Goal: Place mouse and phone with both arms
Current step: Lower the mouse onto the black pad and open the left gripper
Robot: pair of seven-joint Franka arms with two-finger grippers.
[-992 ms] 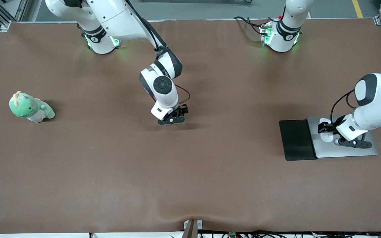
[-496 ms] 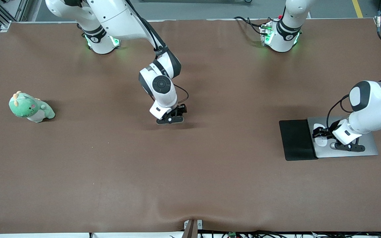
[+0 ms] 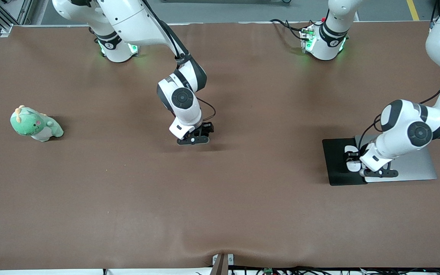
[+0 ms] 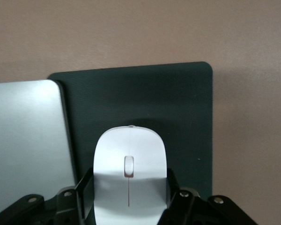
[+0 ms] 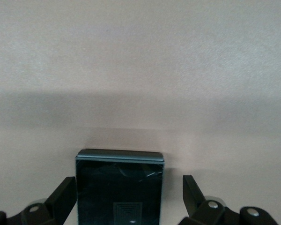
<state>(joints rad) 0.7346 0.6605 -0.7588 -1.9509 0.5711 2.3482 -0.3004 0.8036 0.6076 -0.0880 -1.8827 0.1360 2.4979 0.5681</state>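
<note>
White and glossy, the small oval computer mouse (image 4: 129, 171) sits pinched between the fingers of my left hand (image 3: 351, 160), which hangs over the flat black mat (image 3: 338, 162). That mat lies against the brushed silver slab (image 3: 414, 168) at the left arm's end of the brown worktop (image 3: 220, 198). My right hand (image 3: 201, 134) is low over the middle of the worktop; its fingers (image 5: 63, 194) stand spread on either side of the small black glossy phone (image 5: 119, 187), with a gap showing on one side at least. The phone rests on the worktop. A green plush dinosaur (image 3: 36, 124) sits toward the right arm's end.
</note>
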